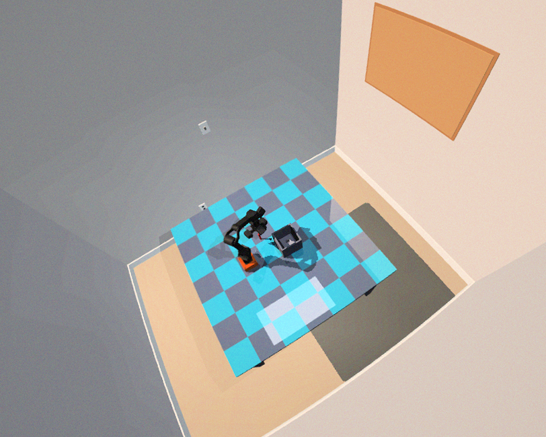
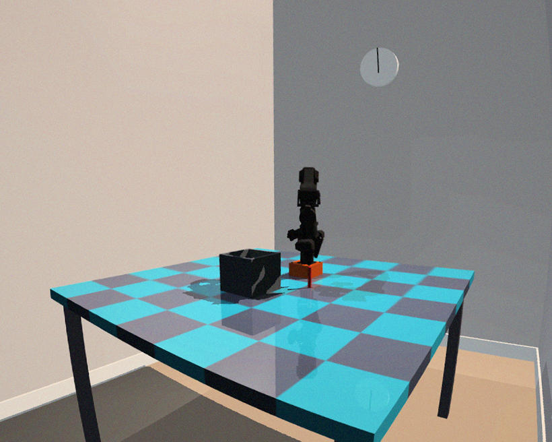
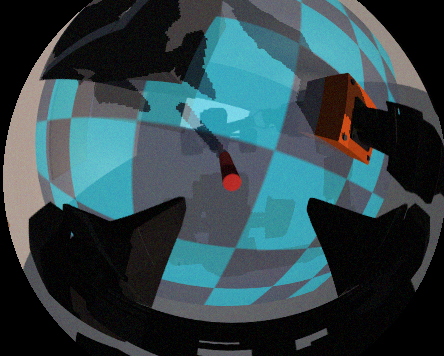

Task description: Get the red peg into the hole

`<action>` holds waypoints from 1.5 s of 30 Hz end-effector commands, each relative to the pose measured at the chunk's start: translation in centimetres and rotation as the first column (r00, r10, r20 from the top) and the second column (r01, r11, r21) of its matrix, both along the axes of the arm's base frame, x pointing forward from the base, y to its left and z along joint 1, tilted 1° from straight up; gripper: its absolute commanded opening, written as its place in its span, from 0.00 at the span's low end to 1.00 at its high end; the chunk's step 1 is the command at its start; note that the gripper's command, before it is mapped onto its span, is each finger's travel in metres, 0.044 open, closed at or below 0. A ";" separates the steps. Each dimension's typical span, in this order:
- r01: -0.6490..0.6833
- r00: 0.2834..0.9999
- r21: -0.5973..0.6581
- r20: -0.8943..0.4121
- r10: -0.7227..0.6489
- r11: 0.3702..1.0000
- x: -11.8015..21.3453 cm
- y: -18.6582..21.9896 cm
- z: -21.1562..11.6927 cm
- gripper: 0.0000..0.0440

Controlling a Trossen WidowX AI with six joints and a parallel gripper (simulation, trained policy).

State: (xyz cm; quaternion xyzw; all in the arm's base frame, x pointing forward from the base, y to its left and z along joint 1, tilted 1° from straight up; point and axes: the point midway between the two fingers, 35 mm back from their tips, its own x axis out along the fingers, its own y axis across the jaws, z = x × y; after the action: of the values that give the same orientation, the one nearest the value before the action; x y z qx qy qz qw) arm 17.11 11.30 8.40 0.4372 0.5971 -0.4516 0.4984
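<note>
The pincer [image 1: 256, 228] [image 2: 306, 240] [image 3: 250, 205] is released, spread wide above the red peg [image 1: 259, 236] [image 2: 309, 277] [image 3: 231, 182], which stands upright on the tabletop [image 1: 300, 307] [image 2: 284, 341] [image 3: 190, 270]. In the top view, the open box [image 1: 291, 250] [image 2: 250, 275] [image 3: 115, 55] sits near the peg, toward three o'clock.

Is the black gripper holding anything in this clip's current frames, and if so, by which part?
Nothing is held: the black fingers stand wide open, and the thin red peg stands upright on the checkered table.

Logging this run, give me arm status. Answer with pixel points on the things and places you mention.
Gripper [image 1: 257, 234] [image 3: 250, 205] open, holding nothing. Red peg [image 1: 259, 236] [image 2: 309, 277] [image 3: 231, 182] upright on table [image 1: 239, 301] [image 2: 294, 338] [image 3: 165, 165], outside box [image 1: 290, 251] [image 2: 251, 275] [image 3: 100, 60]. Nothing visibly blocking.
</note>
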 end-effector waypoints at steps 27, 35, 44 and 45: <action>-0.031 0.999 -0.006 0.032 0.031 1.000 1.0 0.1 -7.6 0.18; -0.036 0.996 0.029 0.081 0.033 0.999 2.3 0.7 -7.0 0.00; -0.006 0.987 0.085 0.160 -0.007 0.996 3.9 1.3 -4.4 0.00; -0.006 0.985 0.091 0.171 -0.010 0.996 4.1 1.3 -4.0 0.00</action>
State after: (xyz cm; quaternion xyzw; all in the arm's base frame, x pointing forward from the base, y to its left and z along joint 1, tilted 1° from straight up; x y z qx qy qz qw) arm 20.54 12.37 3.18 0.4810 0.5780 -0.3962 0.5269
